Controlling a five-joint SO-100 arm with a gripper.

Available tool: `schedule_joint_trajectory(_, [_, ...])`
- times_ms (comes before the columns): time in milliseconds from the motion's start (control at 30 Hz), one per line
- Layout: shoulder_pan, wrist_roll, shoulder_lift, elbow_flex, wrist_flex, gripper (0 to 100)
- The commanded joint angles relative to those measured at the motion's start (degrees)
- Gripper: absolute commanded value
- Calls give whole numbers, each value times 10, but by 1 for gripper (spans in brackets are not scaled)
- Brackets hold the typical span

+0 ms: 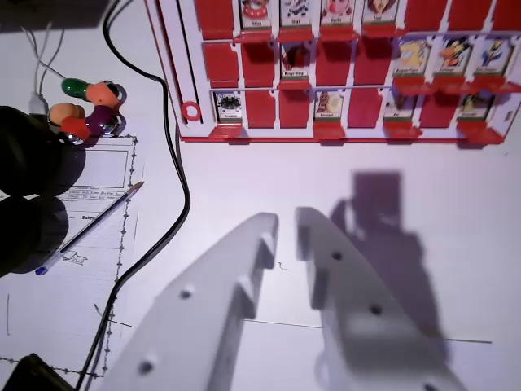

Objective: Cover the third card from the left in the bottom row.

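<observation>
A red flip-card game board [269, 137] lies across the top of the wrist view. In its nearest row, picture cards show at the left end [229, 104], near the middle [328, 104] and further right [399, 104] [475, 104]. Plain red panels [277, 107] fill the slots between them. My white gripper [289, 228] hovers over the bare white table below the board, well short of its edge. Its jaws stand open by a narrow gap with nothing between them. The gripper's shadow [378, 212] falls on the table to the right.
A black cable [175, 163] runs down the table left of the board. Further left lie a printed sheet [102, 175], a pen [98, 224], a cluster of coloured beads [89, 110] and a dark bulky object [28, 195].
</observation>
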State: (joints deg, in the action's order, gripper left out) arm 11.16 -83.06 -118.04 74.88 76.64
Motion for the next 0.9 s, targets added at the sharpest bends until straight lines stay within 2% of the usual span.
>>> schedule_joint_trajectory(0, [-3,-21,-98,23,-24,2])
schedule_joint_trajectory(400, [-7,-60,-221,93,-29,2])
schedule_joint_trajectory(867, [-8,-68,-292,121,-15,2])
